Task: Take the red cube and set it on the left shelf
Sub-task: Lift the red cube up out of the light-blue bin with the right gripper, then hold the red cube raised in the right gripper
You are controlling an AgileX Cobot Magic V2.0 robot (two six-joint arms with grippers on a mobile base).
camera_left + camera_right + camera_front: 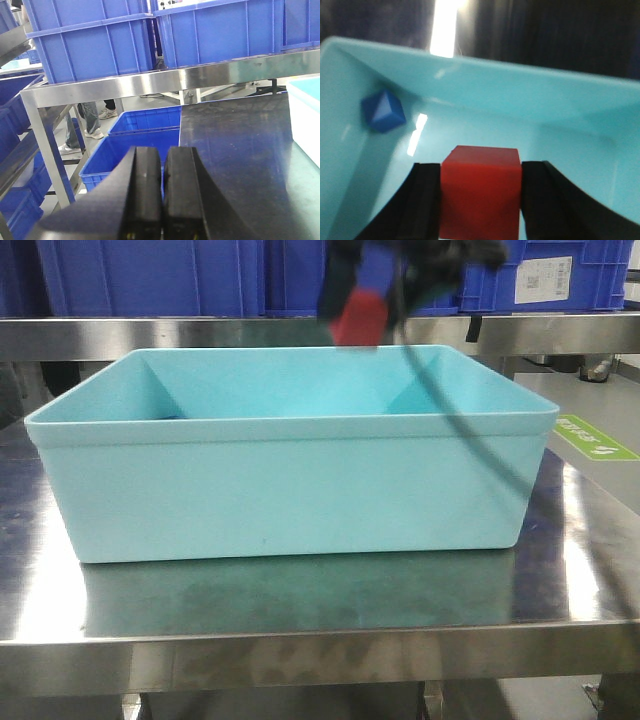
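The right gripper pinches the red cube between its jaws, above the turquoise bin on the table. On the left gripper, the jaws are pressed together.

Stainless tabletop, brushed, mirror-bright, streaked with overhead glare along right side. Pale grey smooth floor beyond. Green floor marking with white lettering at right, text unreadable. Two open blue crates on floor beside tabletop's left edge. Bystander's legs, jeans, light sneakers, farther back.
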